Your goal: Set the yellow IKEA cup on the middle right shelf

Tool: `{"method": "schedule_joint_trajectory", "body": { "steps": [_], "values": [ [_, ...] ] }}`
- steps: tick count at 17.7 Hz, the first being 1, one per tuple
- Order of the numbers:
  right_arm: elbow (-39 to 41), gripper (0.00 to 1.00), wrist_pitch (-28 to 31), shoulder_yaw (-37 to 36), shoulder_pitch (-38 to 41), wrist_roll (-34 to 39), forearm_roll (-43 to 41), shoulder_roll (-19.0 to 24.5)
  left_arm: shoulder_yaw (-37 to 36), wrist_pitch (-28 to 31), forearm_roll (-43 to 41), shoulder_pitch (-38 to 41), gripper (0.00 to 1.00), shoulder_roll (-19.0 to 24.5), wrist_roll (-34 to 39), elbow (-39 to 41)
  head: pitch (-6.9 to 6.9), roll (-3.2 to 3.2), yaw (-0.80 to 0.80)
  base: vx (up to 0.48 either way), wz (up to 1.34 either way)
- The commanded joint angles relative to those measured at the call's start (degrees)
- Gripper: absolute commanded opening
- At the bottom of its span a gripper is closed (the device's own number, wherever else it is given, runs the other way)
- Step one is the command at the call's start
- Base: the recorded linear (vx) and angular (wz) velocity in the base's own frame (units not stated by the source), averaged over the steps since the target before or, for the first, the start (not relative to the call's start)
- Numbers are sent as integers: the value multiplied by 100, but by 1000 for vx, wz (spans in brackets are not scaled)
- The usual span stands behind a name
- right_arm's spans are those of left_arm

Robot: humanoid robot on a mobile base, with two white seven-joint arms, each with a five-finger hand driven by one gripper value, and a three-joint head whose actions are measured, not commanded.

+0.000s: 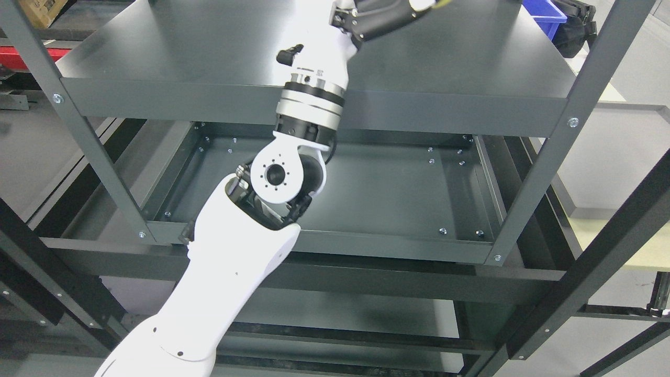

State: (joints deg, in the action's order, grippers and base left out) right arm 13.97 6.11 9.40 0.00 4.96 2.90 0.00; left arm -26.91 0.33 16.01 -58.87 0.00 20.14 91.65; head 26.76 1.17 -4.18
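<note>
My left arm (235, 272) comes in from the lower left and reaches up over the top shelf board (183, 57) of a dark grey metal rack. Its hand (384, 21) is at the picture's top edge and mostly cut off. A thin yellow sliver (442, 2) shows at the top edge just right of the hand; I cannot tell whether it is the cup. The shelf below (398, 193) is a shallow dark tray with nothing standing on it. The right arm is out of view.
A blue bin (544, 15) and a black object (576, 26) sit at the top shelf's far right. Rack uprights stand at the left (78, 141) and right (555, 157). A pale table surface (617, 167) lies to the right of the rack.
</note>
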Motion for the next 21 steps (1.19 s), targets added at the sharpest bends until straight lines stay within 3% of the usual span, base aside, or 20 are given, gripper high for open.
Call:
{"method": "schedule_joint_trajectory", "body": {
  "steps": [1, 5, 13, 17, 19, 21],
  "values": [
    [0, 99, -5, 0, 35, -4, 0, -100, 1213, 852, -97, -186, 0, 100, 270, -684, 0, 0, 0, 2, 21],
    [0, 99, -5, 0, 35, -4, 0, -100, 1153, 1583, -545, -326, 0, 100, 824, -850, 0, 0, 0, 2, 13],
    [0, 99, -5, 0, 35, -4, 0, -100, 959, 1848, -572, -415, 3, 100, 1176, -1317, -1, 0, 0, 0, 0],
    [0, 99, -5, 0, 35, -4, 0, -100, 740, 1839, -494, -406, 22, 100, 1168, -1413, -1, 0, 0, 0, 0],
    [0, 99, -5, 0, 35, -4, 0, -100, 486, 1839, -388, -406, 38, 100, 1159, -1431, -1, 0, 0, 0, 0],
    [0, 99, -5, 0, 35, -4, 0, -100, 388, 1839, -388, -406, 45, 100, 1159, -1457, -1, 0, 0, 0, 0]
  ]
}}
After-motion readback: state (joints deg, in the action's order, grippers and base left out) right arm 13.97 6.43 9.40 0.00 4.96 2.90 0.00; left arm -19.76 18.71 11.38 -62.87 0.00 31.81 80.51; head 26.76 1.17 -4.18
